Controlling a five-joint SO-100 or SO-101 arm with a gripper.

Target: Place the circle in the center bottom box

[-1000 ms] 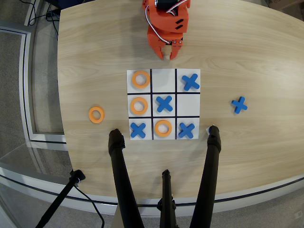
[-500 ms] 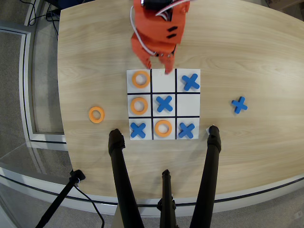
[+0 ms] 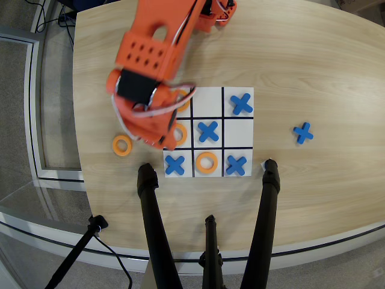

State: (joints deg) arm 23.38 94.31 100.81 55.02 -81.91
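A: Where is the small flat orange ring, the circle (image 3: 206, 162)?

B: In the overhead view it lies flat in the center bottom box (image 3: 207, 173), the middle white cell of the near row of the white black-lined 3x3 board (image 3: 238, 126); a blue X-shaped piece (image 3: 174, 165) sits in the cell to its left, another blue X (image 3: 236, 165) in the cell to its right.

A: And the orange arm?

B: It reaches from the far edge of the pale wooden table (image 3: 313, 66) over the board's left column, partly covering two orange rings there; the gripper (image 3: 157, 143) is near the middle-left cell; I cannot tell whether the jaws are apart or together.

A: Anything off the board?

B: A loose orange ring (image 3: 122, 145) to the left, just beside the arm; a stray blue X (image 3: 303, 132) well to the right.
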